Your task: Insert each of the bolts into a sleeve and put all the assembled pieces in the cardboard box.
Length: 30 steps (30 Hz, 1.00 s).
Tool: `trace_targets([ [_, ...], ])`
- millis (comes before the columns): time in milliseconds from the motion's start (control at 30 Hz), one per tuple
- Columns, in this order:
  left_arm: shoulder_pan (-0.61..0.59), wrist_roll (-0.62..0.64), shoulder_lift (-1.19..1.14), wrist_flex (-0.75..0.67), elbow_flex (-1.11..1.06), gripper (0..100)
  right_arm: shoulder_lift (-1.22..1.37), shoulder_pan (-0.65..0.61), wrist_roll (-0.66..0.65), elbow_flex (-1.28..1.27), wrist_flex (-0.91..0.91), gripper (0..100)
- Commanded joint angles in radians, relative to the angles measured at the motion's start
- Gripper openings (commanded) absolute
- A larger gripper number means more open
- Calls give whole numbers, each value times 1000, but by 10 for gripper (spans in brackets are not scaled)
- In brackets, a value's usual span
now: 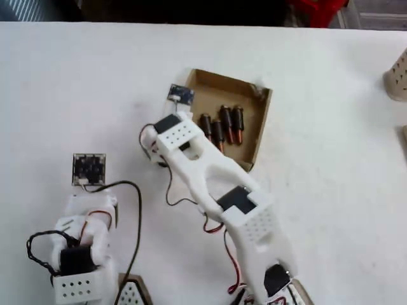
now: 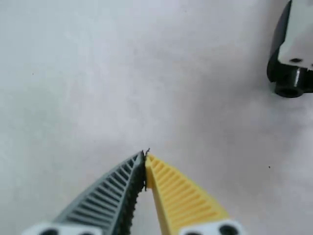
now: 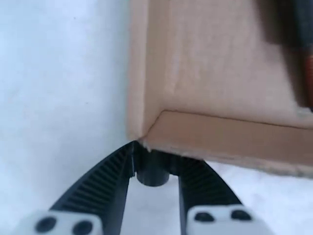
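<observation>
The cardboard box lies open at the table's centre with several dark bolt-and-sleeve pieces in a row inside. My right arm stretches to the box's left side. My right gripper is shut on a dark cylindrical piece, held against the outer corner of the box wall. Whether a bolt sits in that piece is hidden. My left gripper, one finger grey and one yellow, is shut with nothing in it, over bare table. My left arm sits near the front left edge.
The white table is bare around the box. Beige perforated objects stand at the right edge. Cables trail from both arms near the front. Part of the other arm appears in the left wrist view.
</observation>
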<state>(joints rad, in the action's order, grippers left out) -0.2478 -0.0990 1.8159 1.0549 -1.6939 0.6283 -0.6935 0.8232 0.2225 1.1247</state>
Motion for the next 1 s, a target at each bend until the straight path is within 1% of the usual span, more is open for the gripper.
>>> trace_targets([
  [0,-7,-9,4,5,2,23,2,-10,-2,6,24,74],
  [133,-7,-9,4,6,2,23,1,-10,-8,6,48,74],
  [167,-7,-9,4,6,2,23,1,-10,-32,6,56,74],
  [300,-7,-9,4,6,2,23,-2,-19,-230,9,108,72],
  [400,-7,-9,4,6,2,23,-10,-35,-388,26,168,18],
  [500,-7,-9,4,6,2,23,-45,-33,-491,63,263,27],
  [667,-7,-9,4,6,2,23,-116,4,-503,72,351,17],
  [767,-7,-9,4,6,2,23,-170,54,-512,72,424,17],
  [867,-7,-9,4,2,2,23,-243,114,-589,69,504,17],
  [967,-7,-9,4,2,2,24,-335,200,-624,0,518,17],
])
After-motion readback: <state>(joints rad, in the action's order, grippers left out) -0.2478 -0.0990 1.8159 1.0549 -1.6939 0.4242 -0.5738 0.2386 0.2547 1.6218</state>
